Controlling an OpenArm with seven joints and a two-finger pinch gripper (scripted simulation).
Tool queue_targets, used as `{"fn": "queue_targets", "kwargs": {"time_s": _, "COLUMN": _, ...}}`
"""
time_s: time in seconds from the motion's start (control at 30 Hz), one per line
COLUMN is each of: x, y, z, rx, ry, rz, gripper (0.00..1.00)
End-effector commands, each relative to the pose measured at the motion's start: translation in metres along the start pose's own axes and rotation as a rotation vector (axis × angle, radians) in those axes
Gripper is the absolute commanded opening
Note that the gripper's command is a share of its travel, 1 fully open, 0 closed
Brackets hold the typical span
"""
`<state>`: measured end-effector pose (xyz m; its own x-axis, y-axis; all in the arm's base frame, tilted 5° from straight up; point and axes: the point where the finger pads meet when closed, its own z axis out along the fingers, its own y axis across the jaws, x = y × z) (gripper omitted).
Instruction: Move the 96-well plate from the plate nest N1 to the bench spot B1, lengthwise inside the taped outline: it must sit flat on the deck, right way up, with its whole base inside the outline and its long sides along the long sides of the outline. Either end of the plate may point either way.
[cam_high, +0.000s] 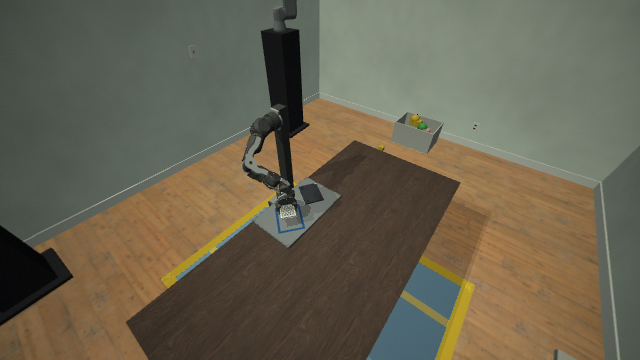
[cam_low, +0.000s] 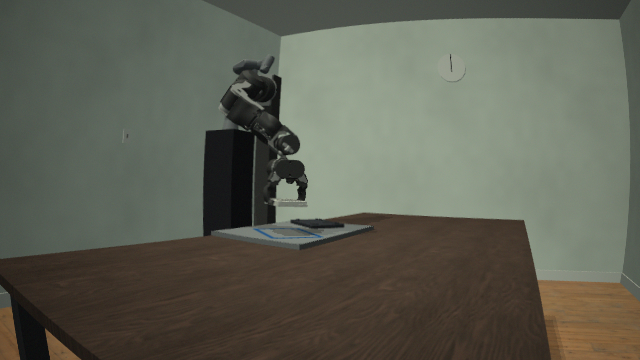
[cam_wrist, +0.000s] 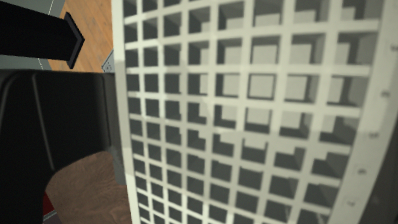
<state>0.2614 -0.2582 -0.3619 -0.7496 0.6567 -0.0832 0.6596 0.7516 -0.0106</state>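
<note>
My gripper (cam_low: 286, 199) is shut on the white 96-well plate (cam_low: 287, 202) and holds it level in the air, well above the grey deck (cam_low: 292, 234). The plate hangs over the blue taped outline B1 (cam_low: 287, 232), which lies on the deck's near half. In the top view the plate (cam_high: 288, 212) covers the far part of the outline (cam_high: 290, 220). The black plate nest N1 (cam_high: 311, 193) stands empty on the deck's far half. The plate's grid of wells (cam_wrist: 250, 115) fills the wrist view.
The deck lies at the left edge of a long dark wooden table (cam_high: 310, 260). The arm's black column (cam_high: 283, 75) rises behind the deck. A grey bin with toys (cam_high: 416, 131) stands on the floor far off.
</note>
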Motion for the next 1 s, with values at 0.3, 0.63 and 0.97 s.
{"fn": "queue_targets", "kwargs": {"time_s": 0.3, "x": 0.0010, "y": 0.0056, "z": -0.0025, "rx": -0.009, "ry": -0.005, "rz": 0.001, "gripper": 0.00}}
{"fn": "queue_targets", "kwargs": {"time_s": 0.63, "x": 0.0031, "y": 0.0071, "z": -0.0027, "rx": -0.009, "ry": -0.005, "rz": 0.001, "gripper": 0.00}}
{"fn": "queue_targets", "kwargs": {"time_s": 0.97, "x": 0.0031, "y": 0.0071, "z": -0.0027, "rx": -0.009, "ry": -0.005, "rz": 0.001, "gripper": 0.00}}
